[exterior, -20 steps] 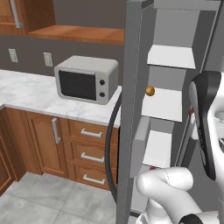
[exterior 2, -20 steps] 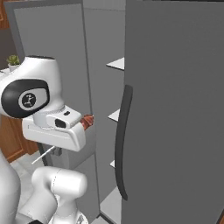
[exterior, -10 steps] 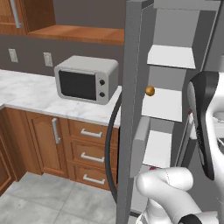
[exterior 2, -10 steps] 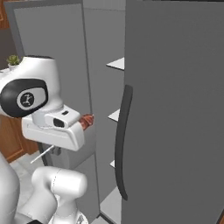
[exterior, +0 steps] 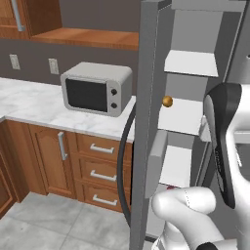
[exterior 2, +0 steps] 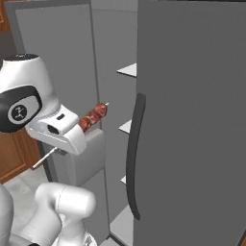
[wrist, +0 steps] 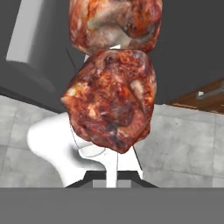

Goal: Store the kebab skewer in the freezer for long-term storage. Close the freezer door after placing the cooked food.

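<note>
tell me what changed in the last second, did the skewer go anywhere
The kebab skewer, held in the gripper, has tipped up a little: its pointed end sits slightly higher against the open freezer than a second ago. Nothing was released. The freezer door stays open, and the orange ball and microwave are unmoved.

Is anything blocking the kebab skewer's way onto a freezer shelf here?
Nothing visible blocks it. The freezer door stands open and the kebab skewer, held in the gripper, points toward the white shelves.
</note>
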Tool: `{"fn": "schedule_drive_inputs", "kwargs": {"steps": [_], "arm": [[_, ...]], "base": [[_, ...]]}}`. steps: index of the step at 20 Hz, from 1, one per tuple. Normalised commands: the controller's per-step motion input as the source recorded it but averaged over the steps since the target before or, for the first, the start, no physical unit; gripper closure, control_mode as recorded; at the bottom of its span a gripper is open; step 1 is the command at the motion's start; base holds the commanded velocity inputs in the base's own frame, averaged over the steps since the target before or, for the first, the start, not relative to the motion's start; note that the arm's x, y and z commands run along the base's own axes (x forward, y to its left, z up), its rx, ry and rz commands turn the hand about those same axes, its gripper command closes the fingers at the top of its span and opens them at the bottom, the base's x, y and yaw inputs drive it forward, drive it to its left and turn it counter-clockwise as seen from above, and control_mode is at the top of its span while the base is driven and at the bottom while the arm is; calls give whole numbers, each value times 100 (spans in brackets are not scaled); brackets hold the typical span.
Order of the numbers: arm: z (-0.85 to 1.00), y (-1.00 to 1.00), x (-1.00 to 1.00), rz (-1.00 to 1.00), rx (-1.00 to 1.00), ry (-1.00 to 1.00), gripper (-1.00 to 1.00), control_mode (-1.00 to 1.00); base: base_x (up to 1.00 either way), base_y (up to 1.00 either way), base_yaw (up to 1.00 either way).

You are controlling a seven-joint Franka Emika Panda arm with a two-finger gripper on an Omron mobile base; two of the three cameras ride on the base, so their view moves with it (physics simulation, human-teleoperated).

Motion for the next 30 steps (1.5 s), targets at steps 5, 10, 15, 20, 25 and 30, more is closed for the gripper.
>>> {"fn": "schedule_drive_inputs", "kwargs": {"steps": [5,10,15,20,25,30], "arm": [[44,-4,62,-4,0,-21,100,-100],[27,0,68,0,-2,-18,100,-100],[8,0,64,0,0,-9,100,-100],[0,0,51,0,0,-8,100,-100],[0,-12,61,-2,0,0,100,-100],[0,-19,46,-8,0,0,100,-100]], "base": [[0,0,0],[0,0,0],[0,0,0],[0,0,0],[0,0,0],[0,0,0]]}}
